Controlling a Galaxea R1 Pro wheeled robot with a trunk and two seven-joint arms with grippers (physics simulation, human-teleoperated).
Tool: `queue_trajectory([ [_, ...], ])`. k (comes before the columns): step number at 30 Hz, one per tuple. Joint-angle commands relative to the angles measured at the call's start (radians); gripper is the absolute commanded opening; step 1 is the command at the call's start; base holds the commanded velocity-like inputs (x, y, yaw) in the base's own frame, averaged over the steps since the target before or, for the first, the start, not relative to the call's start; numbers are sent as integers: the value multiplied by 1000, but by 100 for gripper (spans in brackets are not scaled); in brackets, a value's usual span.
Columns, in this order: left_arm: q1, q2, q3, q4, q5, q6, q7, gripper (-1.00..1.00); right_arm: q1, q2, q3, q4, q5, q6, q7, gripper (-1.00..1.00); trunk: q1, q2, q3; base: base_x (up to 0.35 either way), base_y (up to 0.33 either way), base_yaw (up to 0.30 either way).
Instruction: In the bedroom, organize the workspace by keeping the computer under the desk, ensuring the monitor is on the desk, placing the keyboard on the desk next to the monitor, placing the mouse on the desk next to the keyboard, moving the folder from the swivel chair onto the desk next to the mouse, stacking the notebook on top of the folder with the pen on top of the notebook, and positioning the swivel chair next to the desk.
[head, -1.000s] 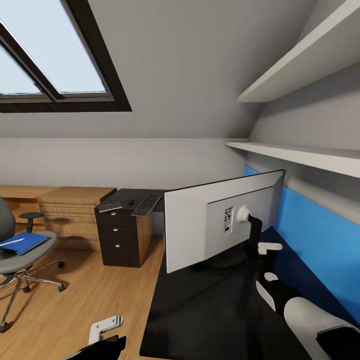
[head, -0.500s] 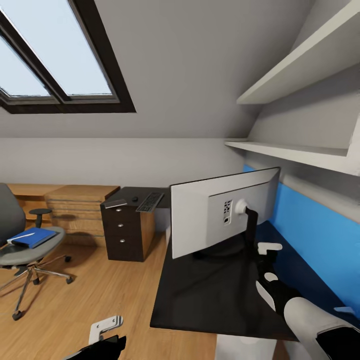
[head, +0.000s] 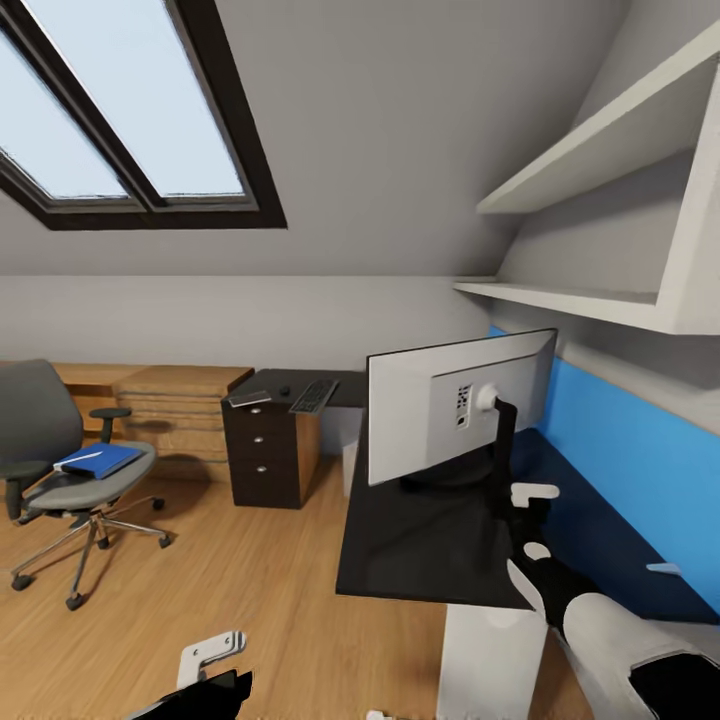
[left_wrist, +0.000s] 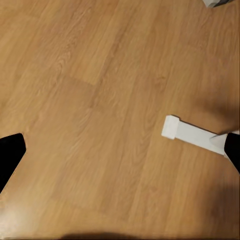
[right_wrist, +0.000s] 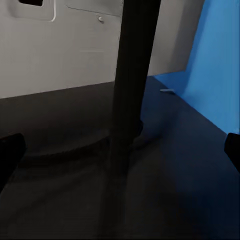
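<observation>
**Monitor set on the bench, folder waiting on the chair**

At nine o'clock the blue folder (head: 97, 460) lies on the swivel chair (head: 60, 470), well apart from the bench (head: 440, 540). The left claw (head: 212, 655) hangs wide over bare floor. Keyboard (head: 314, 396) rests on the far drawer unit (head: 270, 450). At three o'clock, the right claw (head: 530, 510), wide, holds nothing behind the monitor (head: 455, 400), whose stand blocks its reach.

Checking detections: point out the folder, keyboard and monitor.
folder (head: 97, 460), head view, middle of blue cover.
keyboard (head: 314, 396), head view, centre of keys.
monitor (head: 425, 415), head view, grey back panel.
</observation>
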Motion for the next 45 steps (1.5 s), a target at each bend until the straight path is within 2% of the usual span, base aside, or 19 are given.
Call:
queue_trajectory([
  [1, 0, -1, 1, -1, 10, 3, 8, 100, -1, 10, 8, -15, -10, 25, -5, 100, -1, -1, -1, -280, 218, 0],
  [3, 0, -1, 1, 0, 9, 3, 9, 100, -1, 49, 3, -70, -11, 110, -13, 100, -1, -1, -1, -275, 224, 0],
  [5, 0, -1, 1, 0, 8, 3, 9, 100, 0, 77, 1, -120, -10, 179, -37, 100, -1, -1, -1, -272, 228, 0],
  [8, 0, -1, 1, 0, 8, 4, 9, 100, 5, 102, 3, -200, -11, 262, -111, 100, -1, -1, -1, -269, 227, 0],
  [10, 0, -1, 1, 0, 8, 3, 10, 100, 56, 147, 5, -350, -9, 372, -256, 100, -1, -1, -1, -125, 106, 0],
  [13, 0, -1, 1, 1, 8, 3, 11, 100, 120, 163, 9, -472, -7, 425, -314, 100, -1, -1, -1, -49, 41, 0],
  [14, 0, -1, 1, 1, 8, 3, 10, 100, 169, 168, 21, -565, -1, 455, -334, 100, -1, -1, -1, -18, 15, 0],
  [15, 0, -1, 1, 1, 8, 3, 10, 100, 184, 168, 28, -592, 1, 464, -339, 100, -1, -1, -1, -14, 12, 0],
  [16, 0, -1, 0, 2, 9, 2, 10, 100, 230, 169, 65, -689, 9, 497, -353, 100, -1, -1, -1, -5, 77, 0],
  [24, 0, -1, -1, 2, 8, 1, 8, 100, 256, 179, 104, -759, 13, 516, -363, 100, -1, -1, -1, -44, 241, 0],
  [31, 0, -2, -4, 20, 7, -4, 5, 100, 257, 178, 103, -762, 17, 512, -365, 100, -1, -1, 2, 136, 273, -126],
  [39, 0, -2, -4, 20, 7, -4, 6, 100, 257, 178, 104, -762, 18, 512, -365, 100, -1, -1, 6, 25, 48, -228],
  [45, 0, -2, -4, 20, 7, -4, 6, 100, 257, 178, 111, -762, 18, 512, -365, 100, -1, -1, 7, 2, 113, -57],
])
